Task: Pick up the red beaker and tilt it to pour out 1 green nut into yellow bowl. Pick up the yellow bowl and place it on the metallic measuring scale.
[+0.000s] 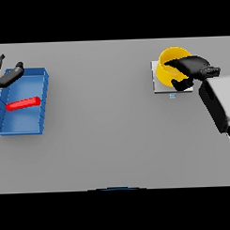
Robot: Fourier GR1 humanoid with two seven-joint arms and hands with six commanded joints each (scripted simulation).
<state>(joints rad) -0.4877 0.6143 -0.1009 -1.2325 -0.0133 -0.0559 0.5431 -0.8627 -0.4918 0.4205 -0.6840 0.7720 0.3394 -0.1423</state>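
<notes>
The yellow bowl (170,64) is a bright, round, deep-walled bowl, tipped a little so its opening faces up and toward the far edge of the table; being round, it has no clear long axis. It sits on the metallic measuring scale (157,83), a pale square plate at the table's right far side, with a small mark just beside its near edge. The right hand (190,69) is clamped on the bowl's right rim, fingers curled over the wall and thumb below, its white and grey arm coming in from the right edge.

Well apart, at the left side, the red beaker (23,104) lies on its side in a blue tray (43,91), a slim red cylinder with its long axis running left to right, the right end slightly farther away. The left hand (6,76) hovers over the tray's far left corner, fingers spread apart and holding nothing. No green nut can be made out
</notes>
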